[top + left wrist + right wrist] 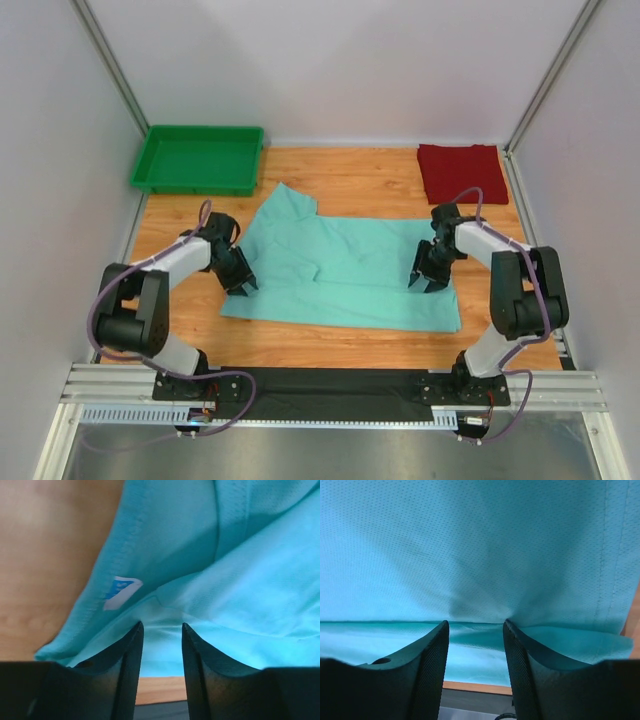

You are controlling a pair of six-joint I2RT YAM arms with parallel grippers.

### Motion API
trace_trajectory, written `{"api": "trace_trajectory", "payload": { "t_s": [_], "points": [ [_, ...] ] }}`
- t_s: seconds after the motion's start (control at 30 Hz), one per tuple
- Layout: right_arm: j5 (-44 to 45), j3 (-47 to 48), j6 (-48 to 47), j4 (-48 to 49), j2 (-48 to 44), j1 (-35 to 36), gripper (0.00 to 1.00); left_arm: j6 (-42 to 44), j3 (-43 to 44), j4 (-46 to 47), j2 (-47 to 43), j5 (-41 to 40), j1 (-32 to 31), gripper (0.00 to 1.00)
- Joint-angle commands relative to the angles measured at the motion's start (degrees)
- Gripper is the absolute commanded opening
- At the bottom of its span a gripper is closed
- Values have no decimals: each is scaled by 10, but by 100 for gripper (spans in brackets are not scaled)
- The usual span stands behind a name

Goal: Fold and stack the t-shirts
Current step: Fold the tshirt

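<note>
The mint-green t-shirt (350, 270) lies spread across the middle of the wooden table, with one sleeve pointing to the back left. The dark red t-shirt (460, 172) sits folded at the back right corner. My left gripper (244, 284) is over the green shirt's left edge, and its jaws (161, 625) stand apart with their tips against the cloth near the white-and-blue label (121, 591). My right gripper (424, 284) is over the shirt's right side. Its jaws (475, 622) are also apart, their tips at a fold line where the cloth (480, 550) puckers.
A bright green plastic tray (150, 160) stands at the back left corner. White walls close in the table on three sides. A black strip and a metal rail (330, 385) run along the near edge between the arm bases.
</note>
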Motion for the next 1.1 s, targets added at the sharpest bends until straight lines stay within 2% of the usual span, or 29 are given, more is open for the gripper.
{"api": "trace_trajectory", "payload": {
  "t_s": [0.0, 0.07, 0.1, 0.17, 0.2, 0.3, 0.43, 0.6, 0.7, 0.93, 1.07],
  "points": [
    [21, -41, 5, -3, -46, 1, 50, -15, -40, -58, -81, -28, 0, 45],
    [18, -28, 1, -27, -84, 0, 52, 6, -25, -86, -138, -27, 0, 48],
    [22, -15, -1, -38, -94, -1, 52, 16, -12, -94, -152, -28, -1, 53],
    [35, 41, -2, -68, -111, -6, 60, 54, 37, -110, -171, -18, -1, 58],
    [34, 59, 0, -75, -111, -22, 62, 84, 75, -111, -171, -7, -1, 64],
    [22, 146, 6, -79, -98, -56, 65, 148, 153, -89, -144, 13, -1, 72],
    [47, 292, 16, -91, -43, -83, 66, 217, 256, -23, -45, 60, -1, 72],
    [66, 369, 64, -95, 16, -96, 65, 302, 379, 29, 67, 71, -1, 71],
    [62, 378, 99, -87, 41, -102, 65, 340, 430, 45, 132, 57, -2, 69],
    [49, 361, 128, -82, 87, -101, 63, 396, 448, 153, 206, 87, -5, 65],
    [31, 357, 126, -79, 109, -97, 62, 439, 496, 157, 262, 127, -6, 52]
  ]
}}
